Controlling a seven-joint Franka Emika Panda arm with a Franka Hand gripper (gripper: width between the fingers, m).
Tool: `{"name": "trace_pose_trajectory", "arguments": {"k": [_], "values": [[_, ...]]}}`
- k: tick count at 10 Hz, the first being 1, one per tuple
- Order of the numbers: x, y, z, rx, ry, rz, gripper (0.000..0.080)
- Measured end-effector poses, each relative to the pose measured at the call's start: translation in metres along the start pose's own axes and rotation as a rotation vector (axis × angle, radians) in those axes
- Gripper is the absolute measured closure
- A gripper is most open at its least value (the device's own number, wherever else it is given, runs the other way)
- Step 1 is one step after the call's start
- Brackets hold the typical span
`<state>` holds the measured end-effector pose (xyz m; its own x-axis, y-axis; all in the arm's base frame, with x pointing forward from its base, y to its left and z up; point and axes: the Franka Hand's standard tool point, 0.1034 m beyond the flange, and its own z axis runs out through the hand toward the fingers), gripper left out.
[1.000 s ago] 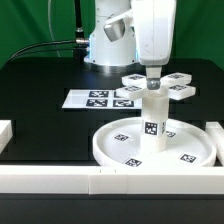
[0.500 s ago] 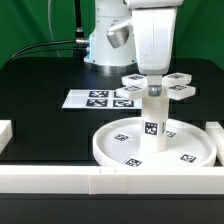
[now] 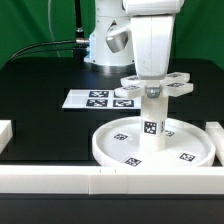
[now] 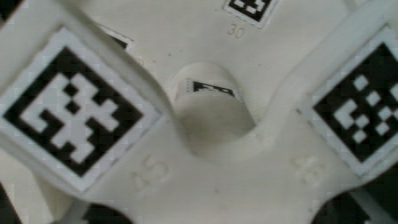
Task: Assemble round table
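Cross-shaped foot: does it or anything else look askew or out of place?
Nothing stands out. The cross-shaped foot looks level atop the leg, which stands upright in the middle of the round disc; nothing looks tipped or damaged.

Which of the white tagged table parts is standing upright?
The short cylinder leg, upright in the middle of the round disc. The disc lies flat, and the cross-shaped foot lies level at the leg's top.

Black table (image 3: 40, 115), round disc (image 3: 100, 148), marker board (image 3: 78, 99), white rails (image 3: 60, 181)
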<state>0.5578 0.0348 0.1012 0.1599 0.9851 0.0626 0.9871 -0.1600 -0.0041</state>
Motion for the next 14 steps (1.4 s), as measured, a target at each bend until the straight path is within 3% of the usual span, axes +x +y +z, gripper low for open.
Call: {"name": "trace_pose_trajectory", "arguments": {"k": [14], "values": [[-0.0003,-0.0004,0.0002,0.002,0.005,0.115,0.0351]]}}
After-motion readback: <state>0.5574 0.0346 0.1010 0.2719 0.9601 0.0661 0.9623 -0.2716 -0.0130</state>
